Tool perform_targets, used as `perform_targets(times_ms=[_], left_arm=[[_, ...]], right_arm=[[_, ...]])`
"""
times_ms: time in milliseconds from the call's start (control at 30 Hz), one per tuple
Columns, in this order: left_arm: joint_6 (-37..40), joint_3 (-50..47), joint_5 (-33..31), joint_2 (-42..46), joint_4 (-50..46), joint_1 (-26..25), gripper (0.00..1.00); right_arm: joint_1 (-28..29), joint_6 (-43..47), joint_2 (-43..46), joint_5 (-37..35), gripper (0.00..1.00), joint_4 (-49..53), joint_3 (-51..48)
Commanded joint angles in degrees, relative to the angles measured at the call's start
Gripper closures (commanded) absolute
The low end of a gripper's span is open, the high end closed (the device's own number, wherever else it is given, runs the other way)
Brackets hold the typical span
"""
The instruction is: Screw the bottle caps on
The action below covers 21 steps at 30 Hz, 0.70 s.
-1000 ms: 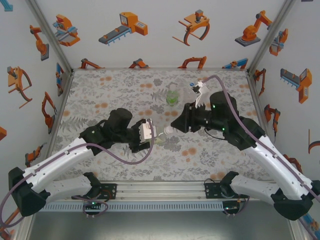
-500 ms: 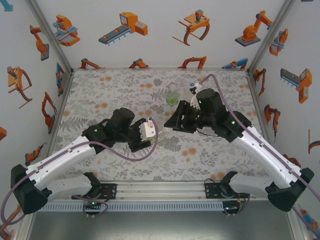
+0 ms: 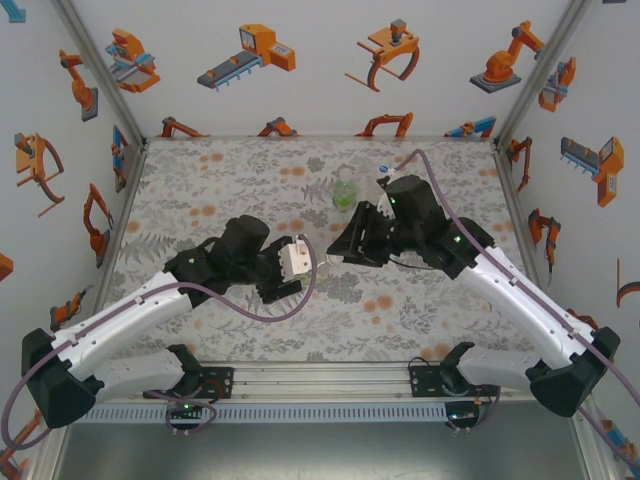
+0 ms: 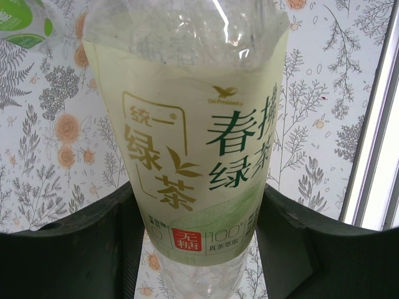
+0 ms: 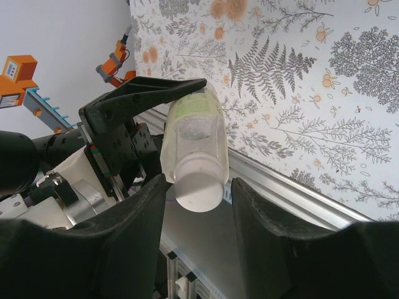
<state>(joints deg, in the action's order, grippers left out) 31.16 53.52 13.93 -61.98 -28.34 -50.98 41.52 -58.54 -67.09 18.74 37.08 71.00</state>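
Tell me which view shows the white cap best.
Right wrist: the cap faces the camera on the bottle, inside the right tool. The top view shows it tiny; the left wrist shows the bottle's label.

bottle (image 4: pixel 187 124): between left end effector (image 4: pixel 198 240), right end effector (image 5: pixel 198 187) | other bottle (image 3: pixel 345 193): behind it

A pale-yellow-labelled clear plastic bottle (image 4: pixel 187 143) blocks the gap between left pincer (image 4: pixel 196 240) and right pincer (image 5: pixel 198 187). A green-labelled clear bottle (image 3: pixel 345 195) stands just beyond the right pincer; floral bench (image 3: pixel 200 185) beyond the left pincer lies open.
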Motion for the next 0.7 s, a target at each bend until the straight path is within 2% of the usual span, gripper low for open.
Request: perform_targets(times_ms=[0,467,567,600,667], left_arm=[[-0.1,1.9,0.5,0.3,-0.9,-0.2,1.00],[0.0,2.2,1.1,0.2,-1.3,-0.2,1.00],[0.1,2.4,2.3,0.5,-1.1,-0.2,1.00],[0.2,2.4,2.9,0.7,-1.0,-0.2,1.00],[1.0,2.1,5.0,1.1,-0.8,-0.2,1.00]], right_arm=[[-0.5,-0.5,-0.6,1.3,0.57,0.8,0.7],[-0.8,4.2,-0.9,2.0,0.87,2.4,3.0],[-0.8,10.4,0.4,3.1,0.94,-0.3,2.9],[-0.8,14.0,1.4,5.1,0.99,-3.1,1.9],[-0.8,21.2,3.9,7.7,1.00,-7.9,-0.1]])
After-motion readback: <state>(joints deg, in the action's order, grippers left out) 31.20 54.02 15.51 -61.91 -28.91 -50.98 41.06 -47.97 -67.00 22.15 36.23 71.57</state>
